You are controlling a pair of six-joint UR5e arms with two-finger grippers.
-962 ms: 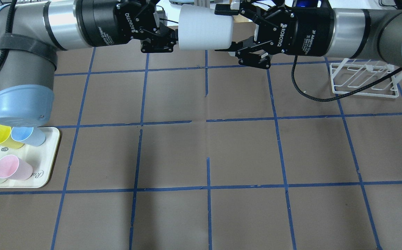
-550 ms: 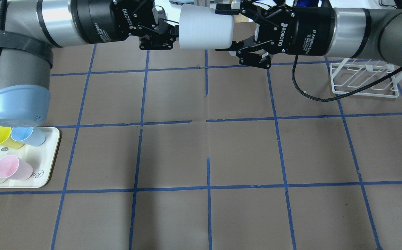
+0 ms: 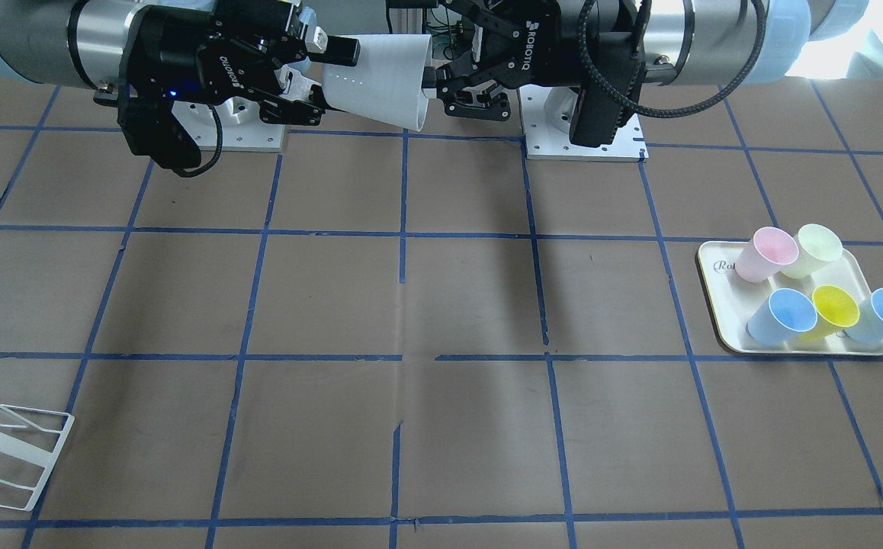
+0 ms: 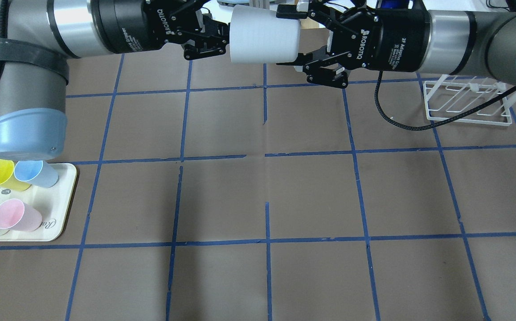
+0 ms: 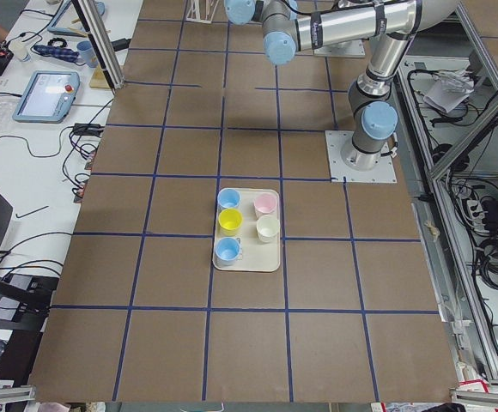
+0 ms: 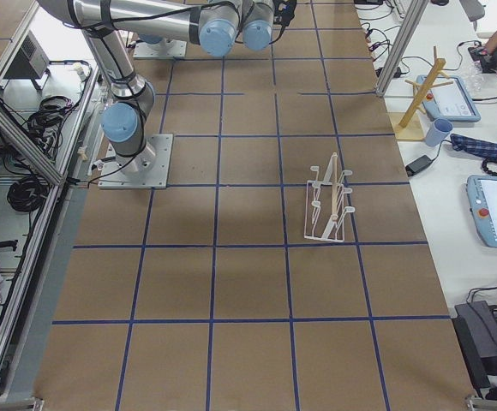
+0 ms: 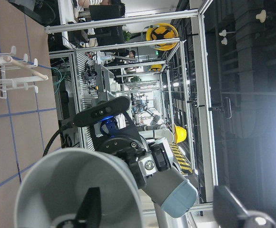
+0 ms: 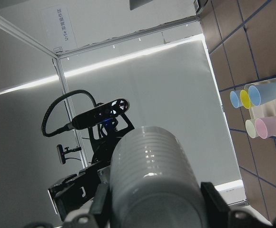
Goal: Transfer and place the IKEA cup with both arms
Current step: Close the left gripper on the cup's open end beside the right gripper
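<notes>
Right gripper [image 4: 290, 39] on IKEA cup [image 4: 258, 40], seemingly clamped

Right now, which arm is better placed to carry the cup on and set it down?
Right. The right end effector grips the white cup by its base; the left end effector is open at the rim. The wire rack also stands on the right arm's side.

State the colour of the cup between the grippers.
The cup is pale grey-white; the overhead exterior view shows it best.
</notes>
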